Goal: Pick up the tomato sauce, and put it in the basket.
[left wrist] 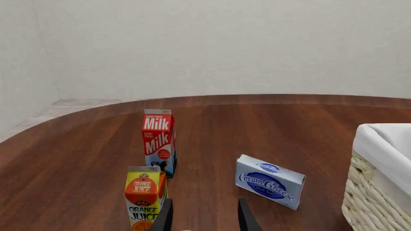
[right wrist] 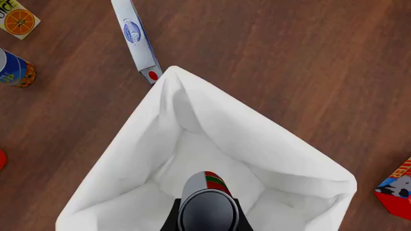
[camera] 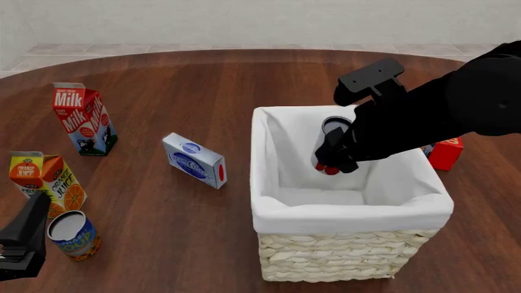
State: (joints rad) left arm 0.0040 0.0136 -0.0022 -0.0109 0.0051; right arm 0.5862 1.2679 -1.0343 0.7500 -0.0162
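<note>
The right hand (camera: 335,160) is pinching the tomato sauce can (camera: 330,137) above the wicker basket (camera: 350,256); it should be lowering centrally before releasing.

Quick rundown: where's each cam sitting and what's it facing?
Front: fixed, above and behind the arms, facing down the table; shows right gripper holding tomato sauce over basket.
Left wrist: behind left gripper, facing milk, cream cheese.
Right wrist: looking down into the basket past the can.
Shared: cream cheese and basket appear in all three.
</note>
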